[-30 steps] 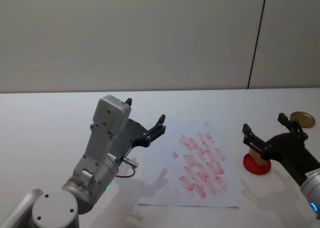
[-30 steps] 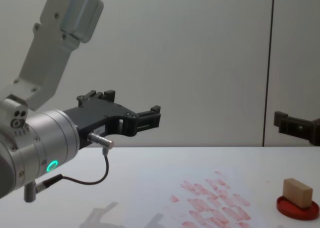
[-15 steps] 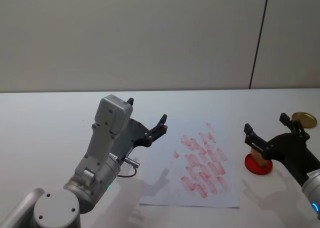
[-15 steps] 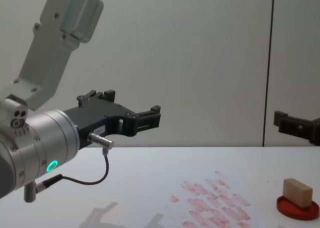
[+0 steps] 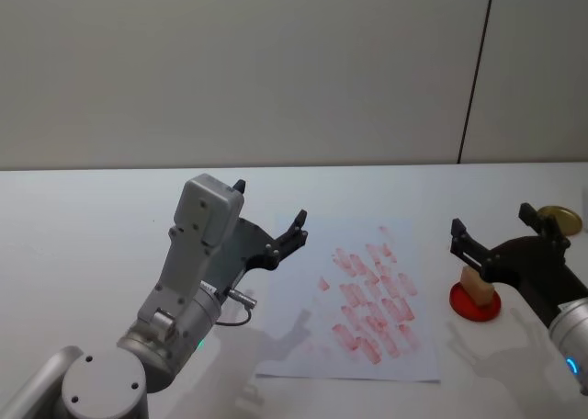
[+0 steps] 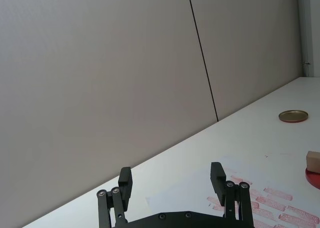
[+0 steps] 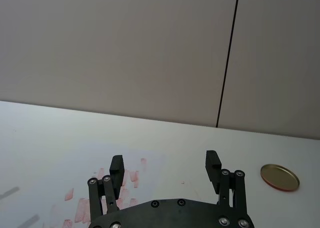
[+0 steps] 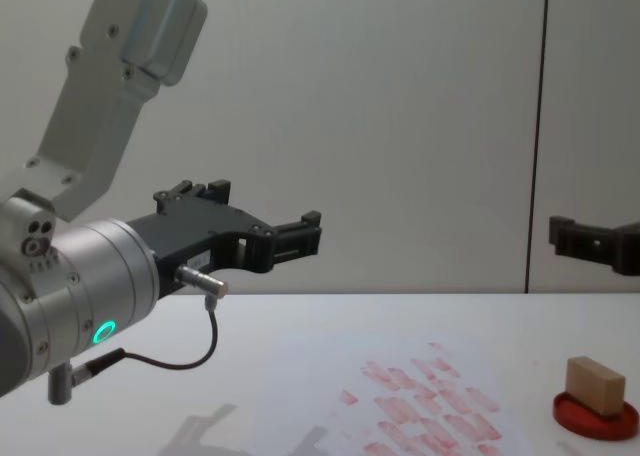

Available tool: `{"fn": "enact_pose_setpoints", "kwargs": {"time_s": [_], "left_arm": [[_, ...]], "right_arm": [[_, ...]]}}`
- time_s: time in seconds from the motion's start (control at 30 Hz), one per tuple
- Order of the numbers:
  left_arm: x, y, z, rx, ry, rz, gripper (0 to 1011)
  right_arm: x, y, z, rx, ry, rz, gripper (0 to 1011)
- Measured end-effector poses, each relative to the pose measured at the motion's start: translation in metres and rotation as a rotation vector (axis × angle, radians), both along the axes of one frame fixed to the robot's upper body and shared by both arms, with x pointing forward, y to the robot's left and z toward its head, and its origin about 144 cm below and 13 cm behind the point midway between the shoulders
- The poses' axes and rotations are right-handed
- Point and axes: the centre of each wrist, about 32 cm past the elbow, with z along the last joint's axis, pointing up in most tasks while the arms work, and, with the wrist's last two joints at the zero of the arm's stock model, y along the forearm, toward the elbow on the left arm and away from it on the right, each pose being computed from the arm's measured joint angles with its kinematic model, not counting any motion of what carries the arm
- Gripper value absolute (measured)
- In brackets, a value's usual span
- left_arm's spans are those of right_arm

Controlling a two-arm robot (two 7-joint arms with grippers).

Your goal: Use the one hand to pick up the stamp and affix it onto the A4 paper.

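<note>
**Nothing picked up yet: the stamp sits on its pad and the right gripper hovers above it, jaws wide.**

At the right edge of the head view, the right gripper (image 5: 491,224) hangs open over the stamp (image 5: 477,284). The chest view puts it well clear above the block, so I judge the grasp, the carry and the press all remain to be done. The stamp stands on the red ink pad (image 5: 473,306), right of the A4 paper (image 5: 308,345), which lies bottom centre and already carries many red imprints, too crowded to count. The left gripper (image 5: 268,204) is parked centre-left, also spread wide. The count is one stamp, one ink pad, one sheet, one gold lid (image 5: 559,220) and two grippers.
</note>
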Motion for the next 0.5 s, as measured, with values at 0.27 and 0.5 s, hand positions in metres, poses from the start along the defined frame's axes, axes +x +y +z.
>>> {"fn": "enact_pose_setpoints", "kwargs": {"time_s": [0.27, 0.5], "left_arm": [[0.0, 0.0, 0.0, 0.0, 0.0, 0.0, 993], [0.0, 0.0, 0.0, 0.0, 0.0, 0.0, 993]], "right_arm": [[0.006, 0.006, 0.013, -0.024, 0.089, -0.055, 1001], [0.015, 0.006, 0.02, -0.044, 0.156, -0.088, 1001]]}}
